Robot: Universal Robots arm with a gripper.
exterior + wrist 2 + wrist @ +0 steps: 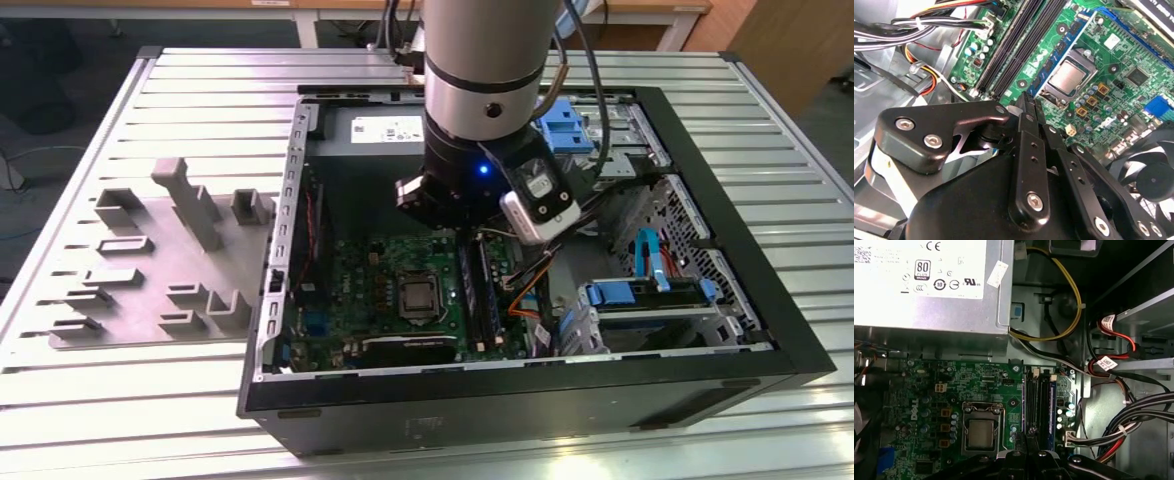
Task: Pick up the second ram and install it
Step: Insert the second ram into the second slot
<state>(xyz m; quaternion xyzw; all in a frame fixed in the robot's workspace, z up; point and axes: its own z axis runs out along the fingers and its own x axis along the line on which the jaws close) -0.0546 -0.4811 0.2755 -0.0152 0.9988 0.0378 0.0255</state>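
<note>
Exterior view: a slatted metal worktop (747, 110) carries an open black computer case (534, 400) lying on its side. A grey fixture plate (134, 250) with upright blocks sits just beside the case, towards the exterior view's left. The silver and black robot arm (487, 70) reaches down into the case, over the green motherboard (374, 270).

In the second wrist view, the black pincer (1026, 99) has its two fingers pressed together on one end of the second ram. Its tip hangs just above one end of the long black memory slots (1014, 55), beside the silver processor socket (1068, 77).

The second ram (1060, 49), a thin dark blue-green stick with black chips, is held on edge above the board, not yet in a slot. It runs lengthwise away from the pincer tip, with its near end held in the tip.
</note>
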